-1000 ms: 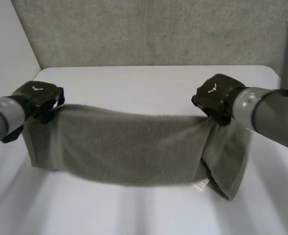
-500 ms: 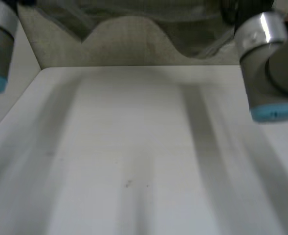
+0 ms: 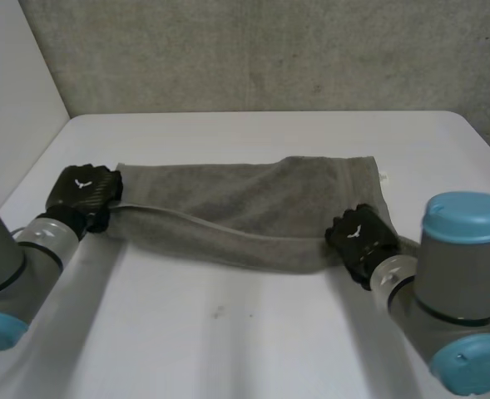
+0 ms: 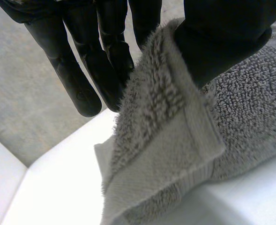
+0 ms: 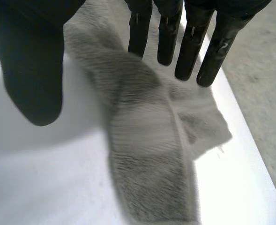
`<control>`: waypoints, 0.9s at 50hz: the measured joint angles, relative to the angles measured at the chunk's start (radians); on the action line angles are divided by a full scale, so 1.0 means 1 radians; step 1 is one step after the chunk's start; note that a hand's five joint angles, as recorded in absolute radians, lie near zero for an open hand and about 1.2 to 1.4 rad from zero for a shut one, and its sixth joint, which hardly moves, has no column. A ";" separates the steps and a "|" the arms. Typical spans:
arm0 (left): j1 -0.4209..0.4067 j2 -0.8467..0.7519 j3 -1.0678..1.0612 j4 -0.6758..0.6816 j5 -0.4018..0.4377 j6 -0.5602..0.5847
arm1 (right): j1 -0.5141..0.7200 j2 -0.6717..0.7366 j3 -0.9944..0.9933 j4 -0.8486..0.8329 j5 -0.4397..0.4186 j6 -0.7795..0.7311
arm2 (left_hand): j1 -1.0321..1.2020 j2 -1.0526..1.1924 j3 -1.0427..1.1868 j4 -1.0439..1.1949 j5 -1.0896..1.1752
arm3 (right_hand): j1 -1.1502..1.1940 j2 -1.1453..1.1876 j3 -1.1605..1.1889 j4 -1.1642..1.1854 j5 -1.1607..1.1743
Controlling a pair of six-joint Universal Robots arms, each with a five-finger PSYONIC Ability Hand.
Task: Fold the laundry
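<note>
Pre-fold, I reckon: left hand (image 3: 82,192) is pinching the towel (image 3: 245,209) at nine o'clock; right hand (image 3: 359,239), open, is needing a grip

One grey towel (image 3: 245,212) was counted as the only laundry item, and it lay on one white table (image 3: 253,332), with one grey textured backdrop (image 3: 269,58) standing behind that table. Two arms were counted, the left arm (image 3: 12,266) and the right arm (image 3: 457,287), and each ended in one black hand, giving two hands in all: the left hand (image 3: 82,191) and the right hand (image 3: 359,239). In the head view four light-blue caps (image 3: 467,216) were counted, two on each arm.
</note>
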 measured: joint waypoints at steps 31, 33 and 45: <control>0.078 0.216 -0.071 -0.084 0.092 -0.004 | -0.353 -0.137 0.100 0.233 -0.276 0.525 | 0.000 0.000 0.000 0.000 0.000 | -0.062 -0.056 -0.076 -0.085 -0.083; 0.074 0.222 -0.058 -0.093 0.092 -0.005 | -0.352 -0.140 0.127 0.222 -0.287 0.530 | 0.000 0.000 0.000 0.000 0.000 | -0.062 -0.056 -0.076 -0.085 -0.080; 0.011 0.263 0.115 -0.231 0.088 -0.090 | -0.206 -0.169 0.193 0.094 -0.285 0.699 | 0.000 0.000 0.000 0.000 0.000 | -0.062 -0.056 -0.077 -0.086 -0.081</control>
